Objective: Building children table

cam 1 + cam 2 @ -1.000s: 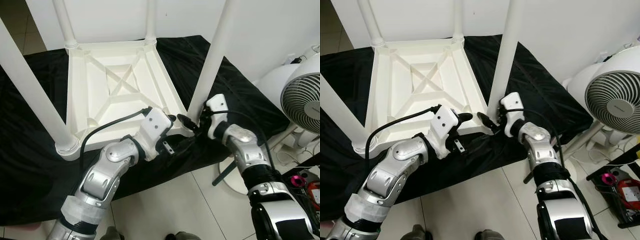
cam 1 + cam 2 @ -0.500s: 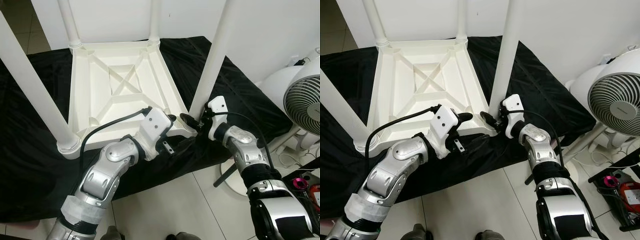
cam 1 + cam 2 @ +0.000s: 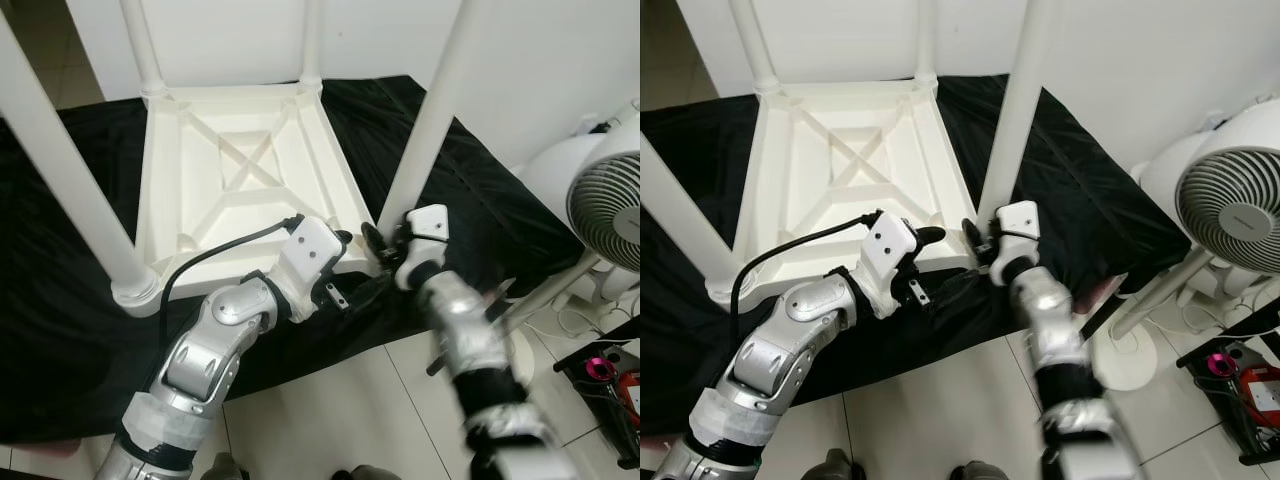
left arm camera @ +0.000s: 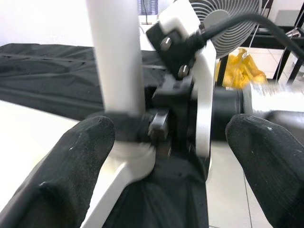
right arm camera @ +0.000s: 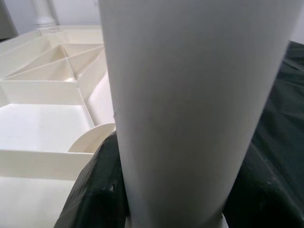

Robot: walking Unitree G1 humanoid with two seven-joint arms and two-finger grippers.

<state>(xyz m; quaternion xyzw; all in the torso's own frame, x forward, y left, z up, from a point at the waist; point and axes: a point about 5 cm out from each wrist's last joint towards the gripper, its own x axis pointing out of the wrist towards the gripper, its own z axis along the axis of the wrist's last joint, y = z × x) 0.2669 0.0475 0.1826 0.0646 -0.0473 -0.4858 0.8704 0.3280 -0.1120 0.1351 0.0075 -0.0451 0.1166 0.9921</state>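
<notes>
A black cloth (image 3: 60, 330), wrinkled and faintly glossy, is spread over a raised worktop above pale floor tiles (image 3: 330, 410). On it an upside-down white plastic table (image 3: 235, 175) is laid, its underside ribbed with an X-shaped brace inside a square frame. Four round, smooth white legs are seen standing up from its corners; the near right leg (image 3: 425, 120) rises from a rounded socket at the corner nearest the robot.

To the right, on the floor beside the cloth, a white fan (image 3: 1230, 215) with a round slatted grille is seen.

The base of the near right leg is gripped by the right gripper (image 3: 385, 245); in the right wrist view the leg (image 5: 190, 104) is seen clamped between the two black fingers (image 5: 95, 190), which are pressed to its sides. The right arm is blurred.

The left gripper (image 4: 164, 142) is held just beside the same corner, over the table's edge. Its padded black fingers (image 4: 71, 166) are spread wide apart with nothing held between them, the leg base and the right gripper being framed in the gap.
</notes>
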